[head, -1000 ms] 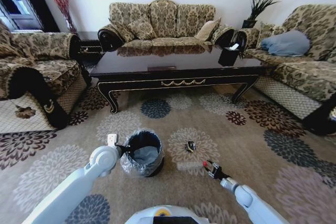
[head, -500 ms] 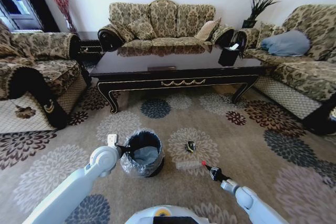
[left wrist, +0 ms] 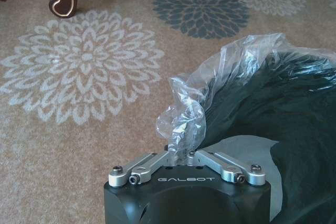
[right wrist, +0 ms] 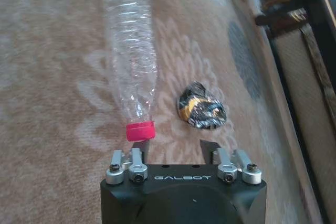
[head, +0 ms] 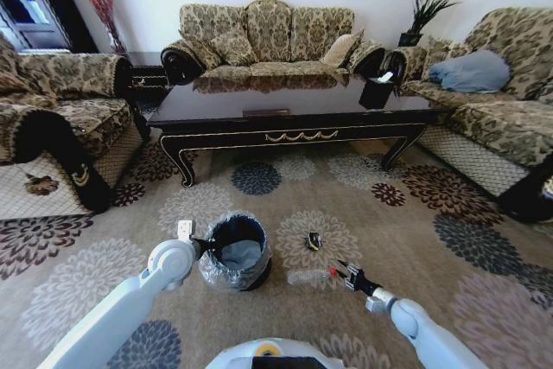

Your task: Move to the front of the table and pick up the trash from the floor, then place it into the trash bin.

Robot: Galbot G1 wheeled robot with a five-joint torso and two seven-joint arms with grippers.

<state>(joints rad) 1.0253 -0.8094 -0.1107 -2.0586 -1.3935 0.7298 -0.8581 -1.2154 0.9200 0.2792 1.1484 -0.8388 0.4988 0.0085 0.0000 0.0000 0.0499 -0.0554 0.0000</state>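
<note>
Table [head: 285, 101], dark and glossy, stands across the far side of the floral carpet [head: 406, 239], sofas around it. Bin [head: 235, 252], black with a crinkled clear liner, sits on the carpet nearer the robot, well short of the table, a pale wad lying inside. Left gripper [left wrist: 181, 153] is at the bin's near-left rim, fingers drawn together and pinching a fold of the liner [left wrist: 184, 121]. Right gripper [head: 350, 276] hangs low over the carpet to the right of the bin, fingers spread, nothing between them. Bottle [head: 308, 276], clear with a red cap, lies on its side between bin and right gripper; in the right wrist view the cap [right wrist: 140, 130] points at the gripper and sits just in front of one fingertip, not between the two. Wrapper [head: 314, 240], small, dark and crumpled, lies on the carpet just beyond the bottle, toward the table.
</note>
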